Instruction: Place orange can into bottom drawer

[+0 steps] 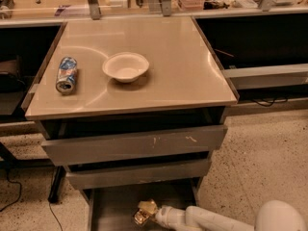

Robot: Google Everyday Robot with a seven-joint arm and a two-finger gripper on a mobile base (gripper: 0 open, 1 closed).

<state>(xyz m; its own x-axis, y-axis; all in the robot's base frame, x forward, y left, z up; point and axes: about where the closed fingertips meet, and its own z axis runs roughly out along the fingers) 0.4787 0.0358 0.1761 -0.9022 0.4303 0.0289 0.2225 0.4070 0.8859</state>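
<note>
The claw (150, 211) holds the orange can (142, 217) inside the open bottom drawer (114, 201).

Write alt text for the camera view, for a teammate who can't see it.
From lower right, the gripper meets the orange can within the open bottom drawer. On the tabletop above sit a crushed blue-and-white can at left and an empty white bowl.

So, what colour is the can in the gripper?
Golden-orange can, in the gripper over the bottom drawer; camera view.
</note>
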